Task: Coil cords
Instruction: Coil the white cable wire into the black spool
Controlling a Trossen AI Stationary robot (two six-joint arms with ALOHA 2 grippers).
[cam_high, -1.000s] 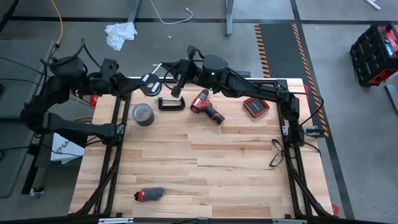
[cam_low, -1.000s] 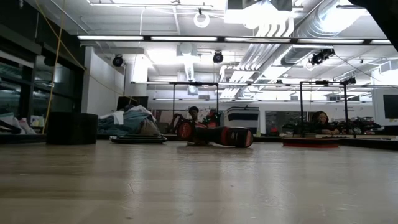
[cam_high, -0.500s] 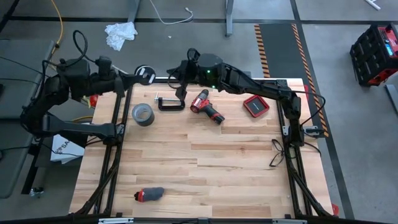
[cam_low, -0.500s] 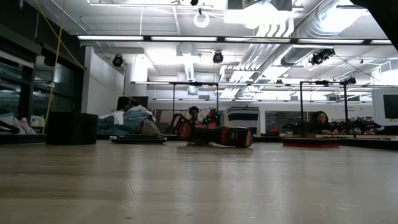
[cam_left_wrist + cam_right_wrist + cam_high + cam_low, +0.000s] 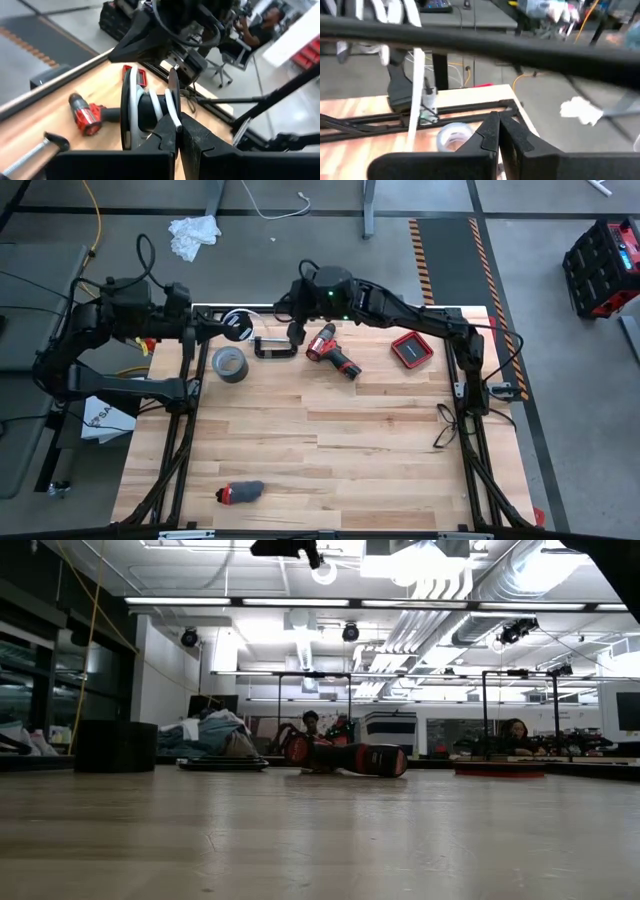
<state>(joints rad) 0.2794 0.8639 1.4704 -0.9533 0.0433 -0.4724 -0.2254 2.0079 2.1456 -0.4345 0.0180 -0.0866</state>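
Note:
The cord's round black disc (image 5: 236, 323) with a pale centre hangs over the table's far left corner, and my left gripper (image 5: 218, 328) is shut on it. In the left wrist view the disc (image 5: 142, 112) shows edge-on, with white cable (image 5: 171, 100) looped beside it. My right gripper (image 5: 293, 332) is shut. It hangs just right of the disc, above the black clamp (image 5: 275, 347). In the right wrist view a white strip of cable (image 5: 415, 95) runs to one side of its fingers (image 5: 490, 131). I cannot tell whether it touches them. My left gripper pinches the cord between its two fingers where the white cable loops against the disc (image 5: 172, 119). The fingertips hide the exact spot. The fingers reach in nearly level from the table's left side. The disc is tilted with its face turned up, lifted clear of the table.
On the far half of the table lie a grey tape roll (image 5: 229, 363), a red drill (image 5: 332, 352) and a red case (image 5: 411, 351). Glasses (image 5: 446, 425) lie by the right edge and a small dark-and-red thing (image 5: 240, 492) near the front. A white rag (image 5: 193, 235) lies on the floor.
My left gripper has rolled about its own axis and sunk a little toward the table's near edge. The disc has turned with it and stays clear of the table. My right gripper has tipped downward and come lower over the clamp. Both have stayed shut.

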